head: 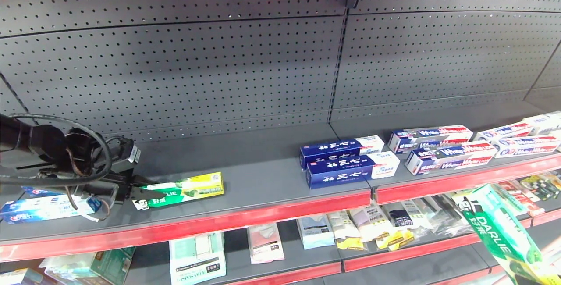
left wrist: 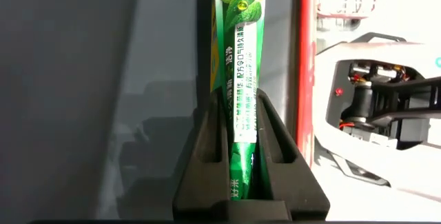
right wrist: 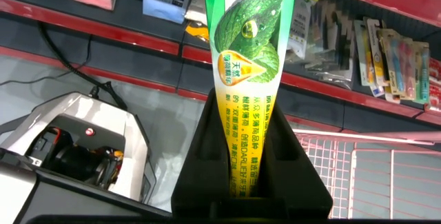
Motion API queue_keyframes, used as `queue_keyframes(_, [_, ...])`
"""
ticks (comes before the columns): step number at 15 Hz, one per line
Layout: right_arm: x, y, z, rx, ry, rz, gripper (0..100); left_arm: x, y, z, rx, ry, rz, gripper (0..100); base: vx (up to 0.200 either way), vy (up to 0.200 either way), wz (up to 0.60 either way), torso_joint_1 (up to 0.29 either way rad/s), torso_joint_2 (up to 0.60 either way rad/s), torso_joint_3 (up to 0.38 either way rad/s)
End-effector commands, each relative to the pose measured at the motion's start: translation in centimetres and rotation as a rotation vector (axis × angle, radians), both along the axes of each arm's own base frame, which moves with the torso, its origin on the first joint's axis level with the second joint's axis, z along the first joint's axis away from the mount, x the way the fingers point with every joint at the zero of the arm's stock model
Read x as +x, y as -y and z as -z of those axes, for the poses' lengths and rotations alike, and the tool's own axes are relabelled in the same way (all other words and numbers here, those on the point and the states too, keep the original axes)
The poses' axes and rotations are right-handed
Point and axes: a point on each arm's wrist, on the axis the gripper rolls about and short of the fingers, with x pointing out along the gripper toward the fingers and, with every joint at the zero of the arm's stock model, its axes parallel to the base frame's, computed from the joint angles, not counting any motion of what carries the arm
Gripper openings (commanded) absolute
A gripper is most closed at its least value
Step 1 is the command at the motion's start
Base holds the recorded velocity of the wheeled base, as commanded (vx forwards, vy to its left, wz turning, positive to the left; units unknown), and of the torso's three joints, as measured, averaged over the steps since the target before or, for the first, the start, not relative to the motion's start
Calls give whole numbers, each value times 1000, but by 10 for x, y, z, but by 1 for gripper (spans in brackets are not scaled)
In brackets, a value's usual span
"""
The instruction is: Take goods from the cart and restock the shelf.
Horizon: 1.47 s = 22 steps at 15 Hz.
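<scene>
Nearest the lens, at four o'clock in the head view, a green carried box (head: 499, 236) of toothpaste is pinched at its near end by the right claw (right wrist: 249, 107). Its long axis slants from five to eleven o'clock, with the free end aimed up at the shelf (head: 263, 175).

At eight o'clock, the left claw (head: 131, 190) is closed on one end of a green-and-yellow placed box (head: 184, 188), which appears to lie flat on the shelf board. That box's long axis runs nearly along the red front edge, and its free end points to three o'clock, towards the blue boxes (head: 346, 162) well apart from it. A blue-and-white box (head: 44, 208) lies beside the claw at nine o'clock.

I judge the step in hand to be setting down the left item. The next move calls for spreading that claw and drawing it straight back off the end so the box does not skew. After that, the carried box needs a bare stretch of board between the placed box and the blue ones.
</scene>
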Motion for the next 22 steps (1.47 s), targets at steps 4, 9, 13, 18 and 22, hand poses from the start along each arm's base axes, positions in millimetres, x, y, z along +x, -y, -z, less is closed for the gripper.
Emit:
queue_keyframes(4, [2, 0, 0, 0, -10, -1, 0, -13, -8, 4, 3, -19, 22, 0, 0, 0, 0, 0, 0, 0])
queue_keyframes(9, [2, 0, 0, -2, -8, -2, 0, -26, -21, 5, 7, -25, 39, 0, 0, 0, 0, 0, 0, 0])
queue_keyframes(13, [2, 0, -2, -1, 0, -3, 0, -22, -22, 12, -8, -19, 50, 0, 0, 0, 0, 0, 0, 0])
queue_keyframes(18, [2, 0, -3, -3, 1, -4, 0, -17, -21, 19, -4, -5, 68, 0, 0, 0, 0, 0, 0, 0])
queue_keyframes(22, [3, 0, -3, -10, 2, -6, 0, -17, -20, 21, -5, -7, 73, 0, 0, 0, 0, 0, 0, 0])
